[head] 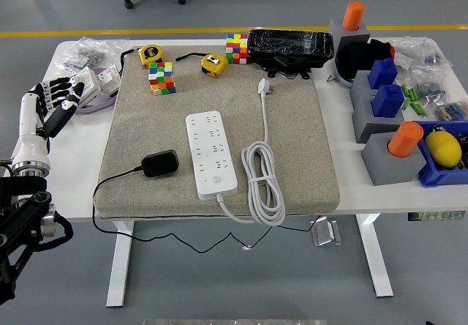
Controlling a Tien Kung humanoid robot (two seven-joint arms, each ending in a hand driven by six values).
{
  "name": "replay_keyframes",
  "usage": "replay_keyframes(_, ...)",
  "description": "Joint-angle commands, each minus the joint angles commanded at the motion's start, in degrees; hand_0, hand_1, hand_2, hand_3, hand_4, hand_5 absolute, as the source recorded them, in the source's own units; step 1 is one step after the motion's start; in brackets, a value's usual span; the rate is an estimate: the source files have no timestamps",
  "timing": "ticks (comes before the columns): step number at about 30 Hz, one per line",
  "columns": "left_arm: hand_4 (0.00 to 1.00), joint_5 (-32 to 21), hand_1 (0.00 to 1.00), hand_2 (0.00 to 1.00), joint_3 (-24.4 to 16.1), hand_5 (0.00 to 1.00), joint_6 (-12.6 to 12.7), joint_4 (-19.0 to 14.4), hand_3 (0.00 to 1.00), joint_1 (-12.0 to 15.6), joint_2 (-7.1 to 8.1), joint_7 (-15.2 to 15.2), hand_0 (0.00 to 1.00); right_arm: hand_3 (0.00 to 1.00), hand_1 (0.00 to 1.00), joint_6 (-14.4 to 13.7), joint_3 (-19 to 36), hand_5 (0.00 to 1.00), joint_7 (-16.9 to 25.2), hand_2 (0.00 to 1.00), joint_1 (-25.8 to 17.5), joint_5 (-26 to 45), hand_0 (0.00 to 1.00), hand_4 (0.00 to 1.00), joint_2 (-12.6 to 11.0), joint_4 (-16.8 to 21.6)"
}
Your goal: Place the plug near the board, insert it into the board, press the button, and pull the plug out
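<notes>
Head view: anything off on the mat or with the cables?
Nothing damaged or spilled. Two minor things: the power strip lies slightly skewed to the mat's edges, and the black adapter's thin cord runs off the near edge and dangles below the table. The left hand hovers at the left edge, fingers relaxed, holding nothing.

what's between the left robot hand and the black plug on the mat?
Head view: a white boxy thing and a purple object lie by the fingertips. From there to the black plug there is only bare white table, then bare mat.
</notes>
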Motion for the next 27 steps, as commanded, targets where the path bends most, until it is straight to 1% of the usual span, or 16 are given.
replay_keyframes(27, 0.878, 0.1, 0.686, 0.682, -0.3, 0.554, -0.8, -0.2, 0.645, -0.2, -0.19, 0.8, 0.647, 0.558, 0.647, 0.0, 0.5, 0.509, 0.0, 0.664, 0.3, -0.1, 0.609, 0.949, 0.2, -0.2)
